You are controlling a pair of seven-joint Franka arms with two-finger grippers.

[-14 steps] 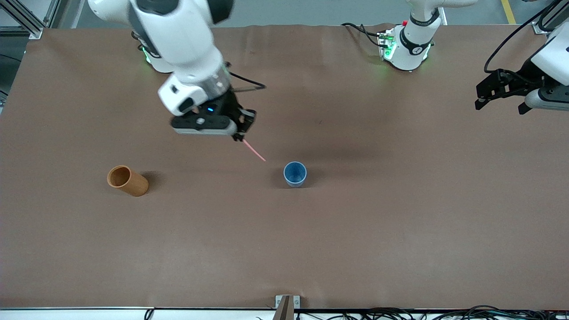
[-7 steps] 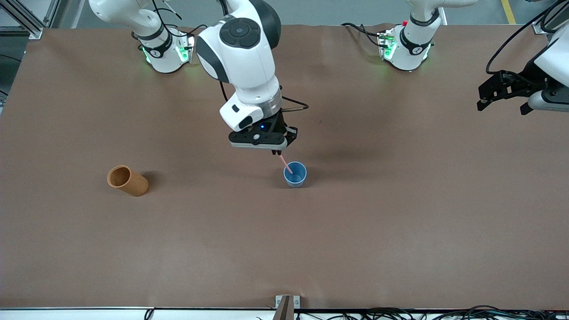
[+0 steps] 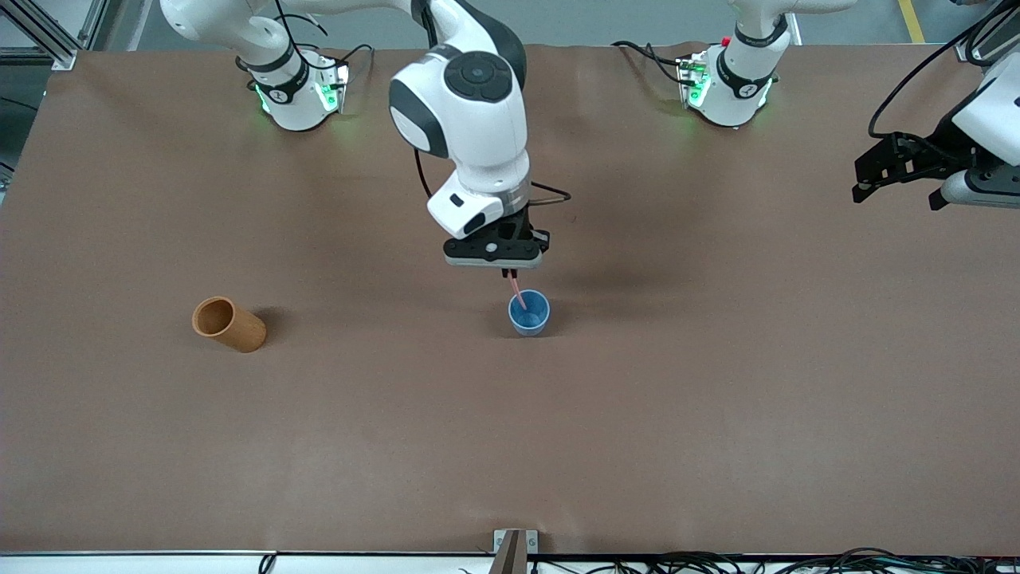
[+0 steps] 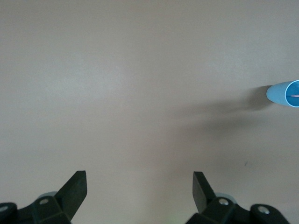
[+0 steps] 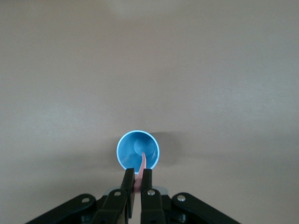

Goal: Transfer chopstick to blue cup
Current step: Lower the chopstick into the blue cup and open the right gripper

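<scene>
The blue cup (image 3: 529, 312) stands upright near the middle of the table. My right gripper (image 3: 511, 276) hangs just above its rim, shut on the pale pink chopstick (image 3: 518, 297), whose lower end dips inside the cup. In the right wrist view the chopstick (image 5: 142, 165) runs from between the fingers (image 5: 146, 179) of my right gripper (image 5: 138, 175) down into the blue cup (image 5: 131, 145). My left gripper (image 3: 894, 165) waits open in the air at the left arm's end of the table, with nothing between its fingers (image 4: 76, 185); its wrist view catches the blue cup (image 4: 284, 93) at the edge.
An orange-brown cylindrical cup (image 3: 228, 324) stands upright toward the right arm's end of the table, level with the blue cup. The brown table (image 3: 717, 399) carries nothing else. A small metal bracket (image 3: 515, 545) sits at the table's front edge.
My right arm has swung from the right arm's end toward the blue cup with the chopstick, which has turned steeper, its tip now inside the cup. The left arm has stayed put.
</scene>
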